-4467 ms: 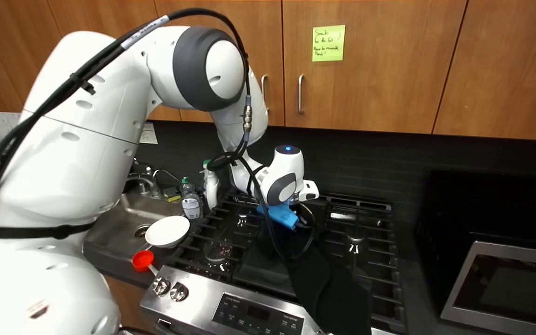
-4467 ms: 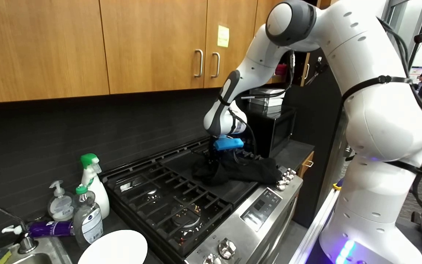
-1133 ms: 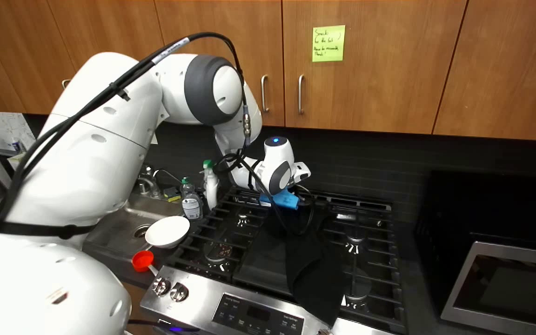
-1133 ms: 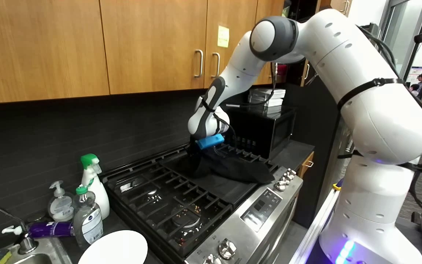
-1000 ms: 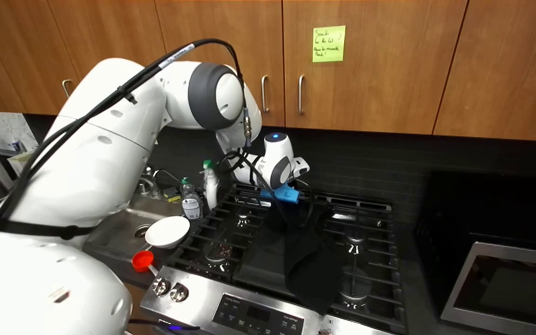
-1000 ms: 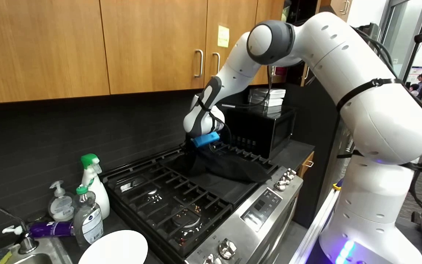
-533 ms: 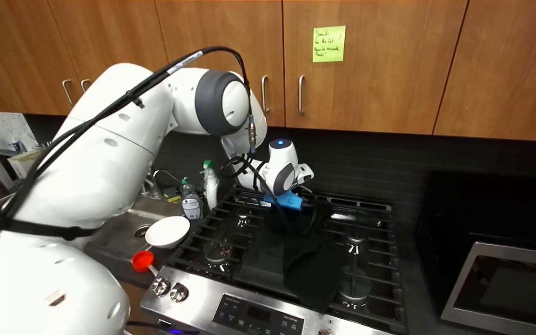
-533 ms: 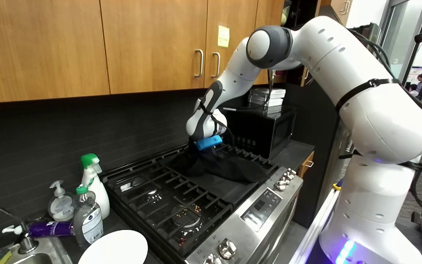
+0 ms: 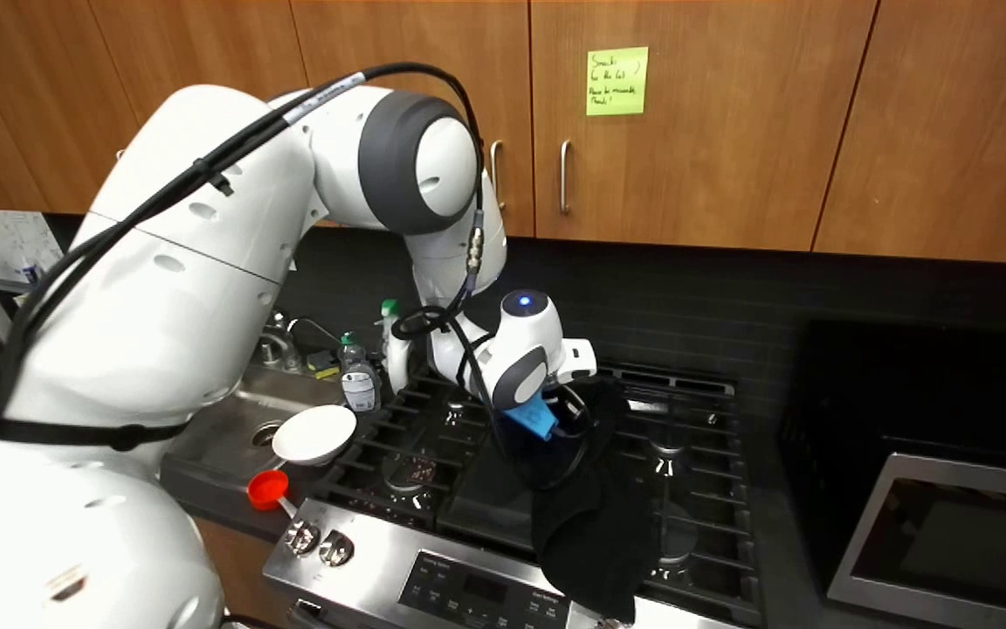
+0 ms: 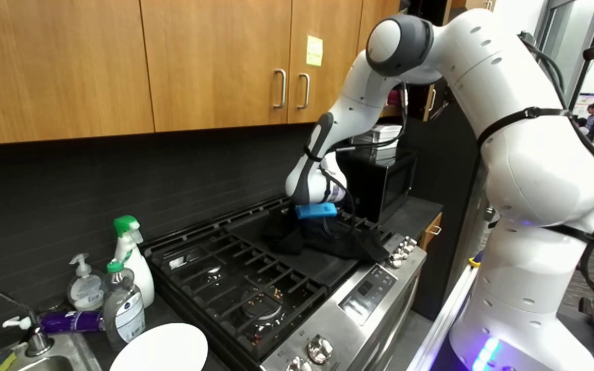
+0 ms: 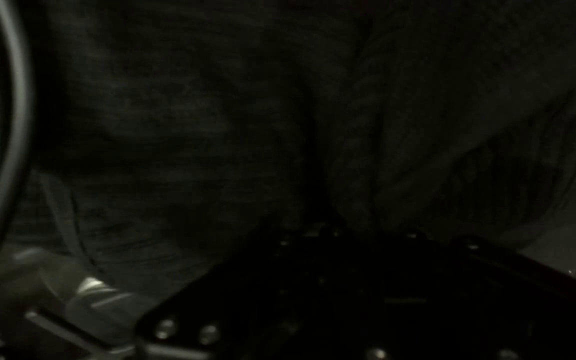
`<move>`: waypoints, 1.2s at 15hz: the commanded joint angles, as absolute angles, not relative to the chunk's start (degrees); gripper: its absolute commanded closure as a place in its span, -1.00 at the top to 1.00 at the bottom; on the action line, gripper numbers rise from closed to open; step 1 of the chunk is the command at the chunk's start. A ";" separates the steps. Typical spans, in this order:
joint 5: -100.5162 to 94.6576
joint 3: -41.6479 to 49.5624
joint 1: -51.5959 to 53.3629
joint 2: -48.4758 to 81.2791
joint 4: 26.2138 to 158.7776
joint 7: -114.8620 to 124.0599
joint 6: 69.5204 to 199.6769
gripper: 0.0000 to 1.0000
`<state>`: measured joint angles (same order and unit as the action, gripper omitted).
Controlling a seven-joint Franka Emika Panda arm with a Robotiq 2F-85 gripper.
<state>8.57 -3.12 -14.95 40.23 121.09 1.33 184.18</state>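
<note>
Where the gripper (image 11: pixel 355 235) is clenched: on black cloth (image 9: pixel 599 542), folds drawn right in
Stove (image 9: pixel 485 502): cloth sprawled out to its front edge
Bowl (image 9: pixel 315 432): between stove and sink (image 9: pixel 223 445)

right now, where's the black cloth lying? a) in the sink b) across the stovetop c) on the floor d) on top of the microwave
B, since both exterior views show the black cloth lying across the stovetop, reaching toward its front edge.
</note>
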 commanded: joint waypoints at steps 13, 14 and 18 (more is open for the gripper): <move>7.65 -4.46 -18.83 28.77 143.77 9.02 188.11 -0.93; 7.15 -4.21 -18.11 29.63 141.14 8.55 186.91 -0.93; 4.15 0.74 -9.67 33.20 128.09 5.19 177.85 -0.93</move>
<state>5.79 -2.60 -15.21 29.45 137.44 7.55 183.28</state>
